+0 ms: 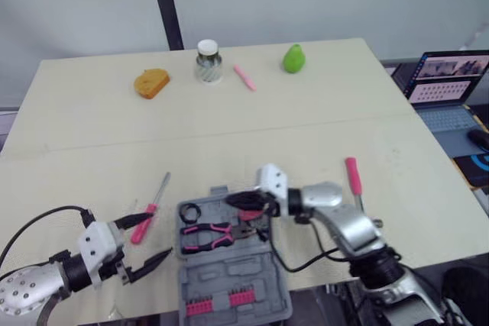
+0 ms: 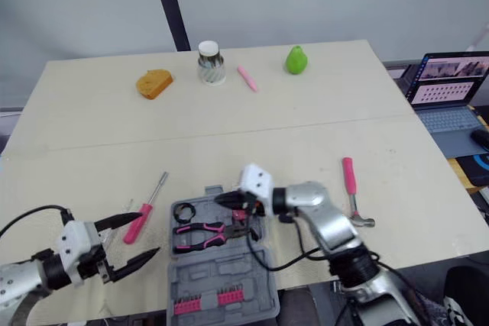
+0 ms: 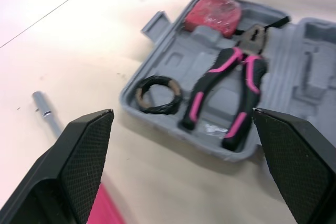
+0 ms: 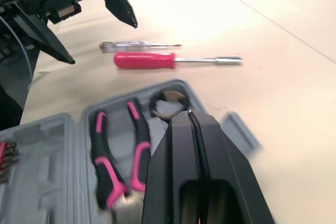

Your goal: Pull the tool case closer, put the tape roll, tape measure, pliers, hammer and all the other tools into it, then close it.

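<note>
- Three tools lie in the tool case (image 1: 229, 276) at the near edge of the surface: the tape roll (image 1: 190, 210), the pliers (image 1: 210, 234) and the red tape measure (image 3: 215, 14) in its far pocket.
- My right gripper (image 1: 237, 201) hangs over that far pocket. Its jaws are pressed together with nothing between them that I can see. I'd lift it straight up so it cannot drag the tape measure out.
- My left gripper (image 1: 162, 233) has its jaws wide, just beside the pink screwdriver (image 1: 145, 223), which lies on the surface left of the case. I judge that pick to be the step in hand.
- To do it well, I'd turn the jaws across the handle, not along it. I'd come down until both tips nearly touch the surface, then close on the thick pink part.
- A slim clear-handled screwdriver (image 4: 139, 46) lies right alongside, so I must close on one only.
- The hammer (image 1: 352, 175) lies on the surface right of the case, well apart, and looks like a job for the right arm.
</note>
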You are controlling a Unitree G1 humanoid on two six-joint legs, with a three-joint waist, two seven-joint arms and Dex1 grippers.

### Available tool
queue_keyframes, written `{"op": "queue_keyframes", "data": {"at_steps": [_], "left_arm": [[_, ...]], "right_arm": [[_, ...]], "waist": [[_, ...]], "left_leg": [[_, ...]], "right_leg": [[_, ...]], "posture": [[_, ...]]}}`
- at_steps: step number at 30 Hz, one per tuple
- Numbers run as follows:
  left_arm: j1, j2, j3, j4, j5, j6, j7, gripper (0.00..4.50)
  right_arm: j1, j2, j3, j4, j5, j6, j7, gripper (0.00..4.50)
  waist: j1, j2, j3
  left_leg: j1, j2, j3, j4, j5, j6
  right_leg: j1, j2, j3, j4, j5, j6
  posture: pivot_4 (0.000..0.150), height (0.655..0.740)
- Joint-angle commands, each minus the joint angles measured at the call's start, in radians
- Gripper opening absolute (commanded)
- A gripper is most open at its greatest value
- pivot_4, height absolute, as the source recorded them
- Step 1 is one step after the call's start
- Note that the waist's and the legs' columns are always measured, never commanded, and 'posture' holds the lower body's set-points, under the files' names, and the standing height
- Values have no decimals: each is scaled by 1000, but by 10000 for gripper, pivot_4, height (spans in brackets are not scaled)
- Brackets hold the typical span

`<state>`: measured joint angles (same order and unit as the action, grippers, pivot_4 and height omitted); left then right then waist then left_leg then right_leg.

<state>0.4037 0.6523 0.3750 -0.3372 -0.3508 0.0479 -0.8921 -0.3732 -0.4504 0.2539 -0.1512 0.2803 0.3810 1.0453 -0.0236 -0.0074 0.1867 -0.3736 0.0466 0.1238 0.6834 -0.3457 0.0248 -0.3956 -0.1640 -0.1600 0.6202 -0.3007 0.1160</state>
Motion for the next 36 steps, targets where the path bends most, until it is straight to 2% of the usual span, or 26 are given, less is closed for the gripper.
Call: {"op": "queue_keyframes", "data": {"at_steps": [1, 3, 7, 15, 23, 33, 36], "left_arm": [[-52, 26, 42, 65, -2, 13, 29, 45000], [-89, 39, 83, 132, -14, 20, 44, 45000], [-113, 54, 161, 238, -20, 7, 57, 45000], [-44, 76, 343, 426, -15, -62, 66, 45000], [-22, 84, 401, 531, -15, -124, 61, 45000], [-44, 84, 364, 519, -6, -130, 67, 45000], [-56, 85, 351, 512, -3, -124, 73, 45000]], "right_arm": [[38, -122, -156, -9, 83, 52, 47, 14376], [88, -203, -239, 43, 103, 49, 63, 24225], [156, -284, -361, 158, 118, 19, 63, 44570], [200, -361, -557, 496, 107, -115, 34, 44570], [196, -366, -576, 708, 49, -266, -4, 44570], [154, -358, -561, 786, 51, -323, 10, 44570], [150, -352, -556, 787, 50, -322, 2, 44570]], "waist": [[5, 0, 0], [6, 0, 0], [-4, 0, 0], [-7, -1, 0], [-4, 0, 0], [-9, 2, 1], [-24, 4, 2]], "left_leg": [[0, 0, 0, 0, 0, 0], [0, -1, 1, 0, 0, 1], [0, -1, 2, -1, -1, 1], [4, 1, 8, -1, 0, 1], [4, 0, 8, -1, -1, 1], [4, 0, 7, -1, -1, 0], [4, -11, -18, -8, 7, 3]], "right_leg": [[0, 0, 0, 0, 0, 0], [0, -1, 0, -1, 0, 0], [0, 0, 0, -2, 0, 0], [0, -1, 2, -1, 1, 1], [-1, -4, 2, -2, 1, 1], [0, -4, 1, -2, 1, 1], [17, -14, -25, -6, 2, 3]], "posture": [[1500, 7400], [1500, 7400], [1500, 7400], [1500, 7400], [1500, 7400], [1500, 7400], [1500, 7400]]}}
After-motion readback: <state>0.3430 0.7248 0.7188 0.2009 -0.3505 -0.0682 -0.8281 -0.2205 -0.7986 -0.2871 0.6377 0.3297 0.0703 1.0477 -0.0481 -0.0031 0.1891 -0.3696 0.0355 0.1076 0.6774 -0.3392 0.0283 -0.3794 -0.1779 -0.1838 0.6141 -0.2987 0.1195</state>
